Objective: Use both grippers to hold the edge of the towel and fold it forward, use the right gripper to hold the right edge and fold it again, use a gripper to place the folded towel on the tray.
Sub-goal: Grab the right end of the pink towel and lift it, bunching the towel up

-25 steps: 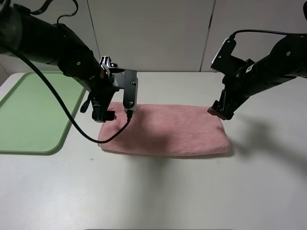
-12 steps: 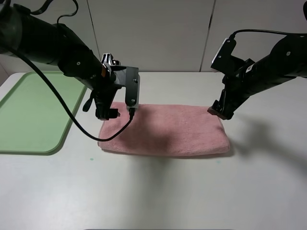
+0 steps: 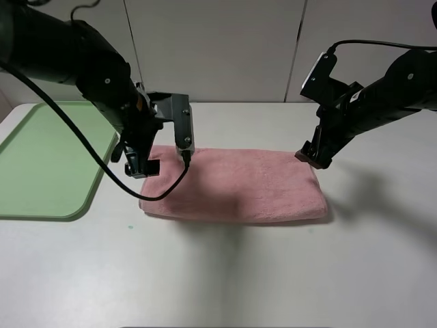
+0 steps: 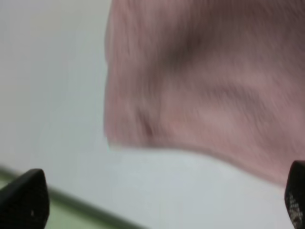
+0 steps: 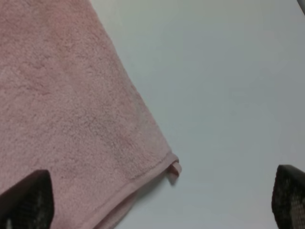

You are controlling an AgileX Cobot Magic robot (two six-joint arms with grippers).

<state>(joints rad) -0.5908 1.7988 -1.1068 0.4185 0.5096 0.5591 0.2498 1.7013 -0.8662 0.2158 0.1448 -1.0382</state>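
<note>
A: Left hand (image 3: pixel 138 166) & right hand (image 3: pixel 311 158), status?
B: Both spread wide, empty. Table (image 3: pixel 273 273) bears all; tray (image 3: pixel 41 164) at left edge; towel (image 3: pixel 239 184) mid-table, looks folded once, long axis left-right.
A: Who takes fold 2?
B: Right hand hangs just above towel's right end, far corner, edge directly below, so it's nearer. Left hand's over left end, nr tray.

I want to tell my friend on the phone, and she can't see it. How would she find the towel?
Look at the white table, then at its middle, just right of the green tray. The towel lies there flat as a long folded strip. It is the only pink, fluffy thing; the tray beside it is green and smooth.
</note>
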